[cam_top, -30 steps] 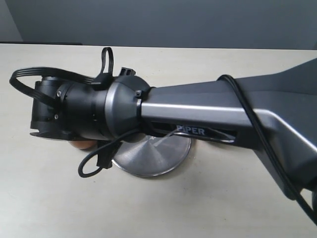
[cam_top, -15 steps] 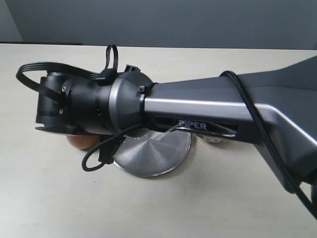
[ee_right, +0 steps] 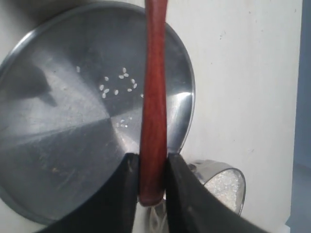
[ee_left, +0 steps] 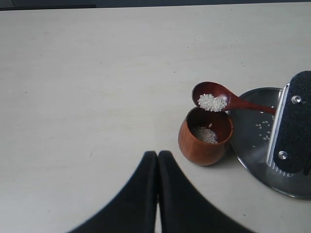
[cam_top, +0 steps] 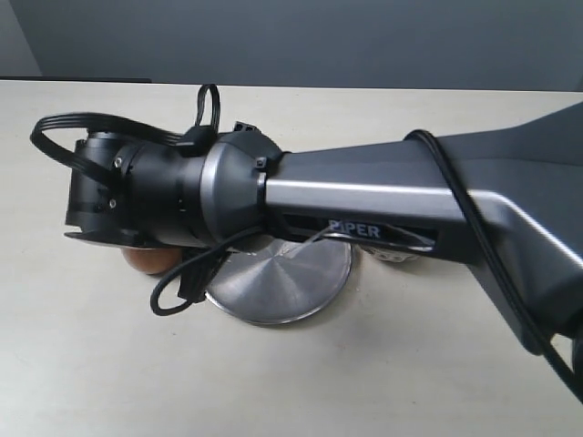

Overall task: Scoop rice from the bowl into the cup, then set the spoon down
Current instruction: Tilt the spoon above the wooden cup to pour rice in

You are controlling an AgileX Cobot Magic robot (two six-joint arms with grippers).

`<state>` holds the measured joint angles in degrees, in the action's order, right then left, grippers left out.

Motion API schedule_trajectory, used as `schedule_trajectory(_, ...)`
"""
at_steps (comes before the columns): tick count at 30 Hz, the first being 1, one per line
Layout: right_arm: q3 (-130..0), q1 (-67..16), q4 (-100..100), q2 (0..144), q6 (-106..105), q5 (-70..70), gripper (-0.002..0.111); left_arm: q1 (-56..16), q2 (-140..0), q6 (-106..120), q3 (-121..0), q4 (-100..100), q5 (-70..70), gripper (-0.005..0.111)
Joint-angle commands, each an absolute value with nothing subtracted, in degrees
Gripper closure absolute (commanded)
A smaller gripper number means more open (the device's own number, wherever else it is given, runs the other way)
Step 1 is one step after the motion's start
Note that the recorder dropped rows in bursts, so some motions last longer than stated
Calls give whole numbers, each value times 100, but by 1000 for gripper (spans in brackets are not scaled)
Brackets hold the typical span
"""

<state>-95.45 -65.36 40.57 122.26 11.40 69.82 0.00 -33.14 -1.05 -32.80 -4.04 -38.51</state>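
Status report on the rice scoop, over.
Right claw shut on spoon; left claw shut, empty. Spoon loaded with rice at the cup rim, some inside. Loose grains on plate, nothing blocking.

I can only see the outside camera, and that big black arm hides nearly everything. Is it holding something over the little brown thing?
Observer: Yes. The right gripper is shut on the handle of a wooden spoon.
Visitor: Is there anything in the spoon?
Observer: A small heap of rice sits in its bowl, up by the mouth of the wooden cup.
Visitor: Is the cup empty?
Observer: No, some white grains lie in its bottom.
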Motion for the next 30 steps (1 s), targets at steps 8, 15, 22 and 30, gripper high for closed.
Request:
schedule_trajectory(8, -9130, -6508, 4462, 12161, 1237, 6996, 109, -24, -3332, -103, -3318, -376, -3792, 106)
schedule_trajectory(15, -8836, -6528, 4791, 12153, 1727, 6996, 109, -24, -3332, -103, -3318, -376, -3792, 106)
schedule_trajectory(22, -8836, -6532, 4878, 12153, 1782, 6996, 109, -24, -3332, -103, -3318, -376, -3792, 106)
schedule_trajectory(30, -8836, -6570, 4864, 12153, 1797, 6996, 109, -24, -3332, -103, -3318, -376, -3792, 106)
